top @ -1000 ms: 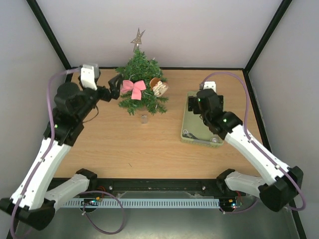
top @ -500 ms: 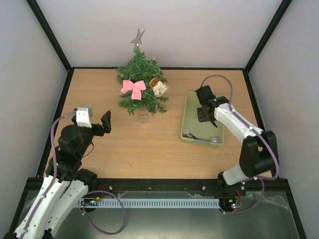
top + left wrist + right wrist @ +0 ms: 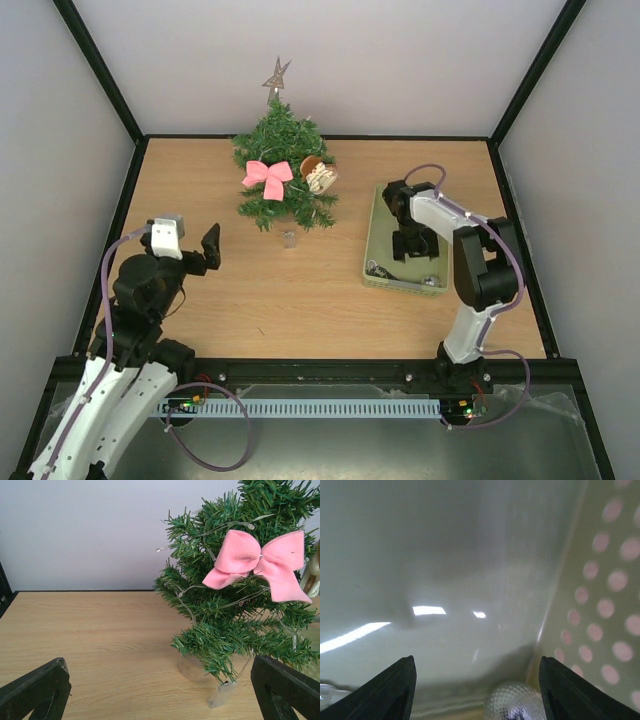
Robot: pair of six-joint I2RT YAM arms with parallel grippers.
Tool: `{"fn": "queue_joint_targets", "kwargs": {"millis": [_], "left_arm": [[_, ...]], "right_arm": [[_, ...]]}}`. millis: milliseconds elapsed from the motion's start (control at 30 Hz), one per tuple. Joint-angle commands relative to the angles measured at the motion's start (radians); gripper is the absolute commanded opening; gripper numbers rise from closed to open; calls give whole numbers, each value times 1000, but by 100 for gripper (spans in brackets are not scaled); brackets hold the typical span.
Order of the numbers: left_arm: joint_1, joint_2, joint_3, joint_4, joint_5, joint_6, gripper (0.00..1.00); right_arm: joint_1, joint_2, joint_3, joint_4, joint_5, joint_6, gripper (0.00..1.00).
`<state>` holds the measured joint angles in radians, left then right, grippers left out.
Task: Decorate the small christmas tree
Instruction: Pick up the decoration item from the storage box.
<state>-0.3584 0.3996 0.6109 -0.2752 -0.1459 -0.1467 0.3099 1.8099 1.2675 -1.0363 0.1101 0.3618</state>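
starting on the left, we see the left fingers (image 3: 35,694) spread as wide as they go, with nothing between them but bare desk (image 3: 300,300). they hang over the desk's left part and point towards the small christmas tree (image 3: 283,190), which lies ahead of them and a little to their right, near but apart. the tree stands upright at the far middle of the desk, its long axis vertical. it has a star (image 3: 277,74) at the tip, a pink bow (image 3: 267,177) on its near side and a brown and cream ornament (image 3: 318,176) just right of the bow.

further right, apart from the tree, lies the pale green basket (image 3: 372,250). the right fingers (image 3: 395,692) are down inside it, partly open, and we see nothing clasped between them. a silvery ball (image 3: 512,702) lies on the basket floor in the gap, close to the finger beside the perforated wall (image 3: 612,605). whether it touches that finger we cannot tell.

we judge the coming move turns on this: the ball sits between the right fingers, and the tree lies to the basket's left, so the right arm (image 3: 470,250) would carry it leftward. the left arm (image 3: 140,290) looks slightly nearer the tree, yet holds nothing.
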Motion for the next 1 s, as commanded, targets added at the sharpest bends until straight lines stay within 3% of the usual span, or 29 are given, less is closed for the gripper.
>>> {"fn": "queue_joint_targets", "kwargs": {"millis": [0,67,133,200,467,733,967], "left_arm": [[6,-24,0,27,3,18,100],[6,-32,0,26,7,17,100],[6,-40,0,27,9,18,100],[6,-45,0,27,9,18,100],[6,-67,-3,22,3,16,100],[6,-67,-3,23,-3,18,100],[6,-62,-4,21,-13,16,100]], "right_arm": [[-8,-3,-78,-129,45,77,67],[-9,-32,-100,-127,48,97,74],[-14,-48,-116,-135,54,111,88],[-18,-55,-133,-132,48,114,88],[-27,-36,-209,-42,-18,114,74],[-28,-83,-183,35,-76,101,48],[-27,-111,-123,26,-44,89,40]]}}
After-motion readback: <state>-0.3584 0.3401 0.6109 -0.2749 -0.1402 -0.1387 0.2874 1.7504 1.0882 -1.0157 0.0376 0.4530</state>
